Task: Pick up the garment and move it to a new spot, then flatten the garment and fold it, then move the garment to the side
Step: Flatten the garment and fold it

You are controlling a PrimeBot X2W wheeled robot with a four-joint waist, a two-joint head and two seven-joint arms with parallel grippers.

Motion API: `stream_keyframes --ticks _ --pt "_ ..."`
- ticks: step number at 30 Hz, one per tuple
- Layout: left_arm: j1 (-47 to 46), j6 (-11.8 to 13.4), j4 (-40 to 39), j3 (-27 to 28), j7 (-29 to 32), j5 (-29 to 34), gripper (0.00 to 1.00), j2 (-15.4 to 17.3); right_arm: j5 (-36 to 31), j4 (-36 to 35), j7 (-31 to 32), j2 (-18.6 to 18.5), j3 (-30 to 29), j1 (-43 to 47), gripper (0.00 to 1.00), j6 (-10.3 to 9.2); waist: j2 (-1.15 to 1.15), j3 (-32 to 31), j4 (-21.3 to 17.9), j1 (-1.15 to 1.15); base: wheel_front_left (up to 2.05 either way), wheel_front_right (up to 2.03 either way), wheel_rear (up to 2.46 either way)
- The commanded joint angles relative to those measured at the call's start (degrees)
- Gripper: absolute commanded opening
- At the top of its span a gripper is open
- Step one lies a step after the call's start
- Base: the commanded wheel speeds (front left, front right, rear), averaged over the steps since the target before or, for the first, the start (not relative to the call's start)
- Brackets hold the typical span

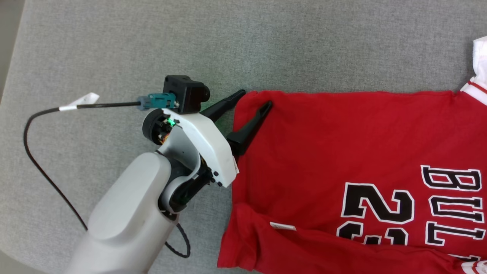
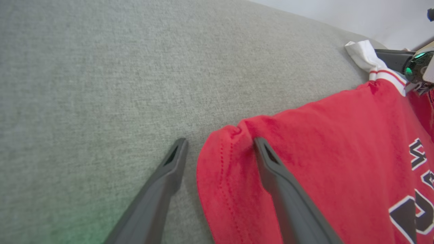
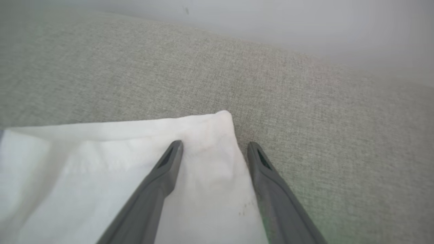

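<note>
The garment (image 1: 342, 144) is a red jersey with black-and-white lettering, lying spread on a grey fabric surface (image 1: 152, 45). Its lower edge is folded over, showing a small white label (image 1: 282, 226). My left gripper (image 1: 255, 98) is open at the jersey's far left corner: one finger rests on the red cloth, the other lies just off its hem (image 2: 219, 140). My right gripper (image 3: 215, 144) is open over the corner of the white sleeve (image 3: 101, 162), one finger on the white cloth and one beside it. The sleeve (image 1: 480, 53) sits at the head view's right edge.
A black cable (image 1: 38, 160) loops from the left wrist over the surface to the left. The surface's rounded edge (image 1: 9, 76) runs down the far left. Bare grey fabric stretches beyond the jersey. A pale wall (image 3: 305, 20) rises behind the surface.
</note>
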Motion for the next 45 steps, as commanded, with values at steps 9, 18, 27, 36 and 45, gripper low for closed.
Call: stream_keyframes --ticks 9,18,27,36,45 --pt "1.0 -2.3 1.0 -4.1 4.6 -1.5 0.0 -0.5 6.5 -0.5 3.1 3.4 5.6 1.3 0.0 0.36 0.0 -0.1 -0.3 0.0 0.0 0.0 0.0" --pt "-3.0 -0.4 -0.1 0.5 -0.3 0.1 0.0 1.8 4.7 0.3 -8.6 1.0 1.5 -4.0 0.0 0.14 0.0 -0.9 -0.9 0.0 0.0 0.0 0.0" --pt "-3.2 0.6 -0.2 2.7 -4.0 0.2 0.0 2.0 5.7 1.0 -16.0 1.8 1.2 -3.2 0.0 0.14 0.0 -3.7 -3.2 0.0 0.0 0.0 0.0" --pt "7.7 2.3 -6.0 2.8 -7.0 -1.2 0.0 4.1 10.8 -6.8 -23.9 0.8 1.2 14.0 0.0 0.14 0.0 -10.6 -6.5 0.0 0.0 0.0 0.0" --pt "21.7 5.4 -13.9 1.7 -7.5 -2.2 0.0 7.2 13.6 -12.3 -26.3 2.3 0.3 29.5 0.0 0.14 0.0 -15.6 -9.5 0.0 0.0 0.0 0.0"
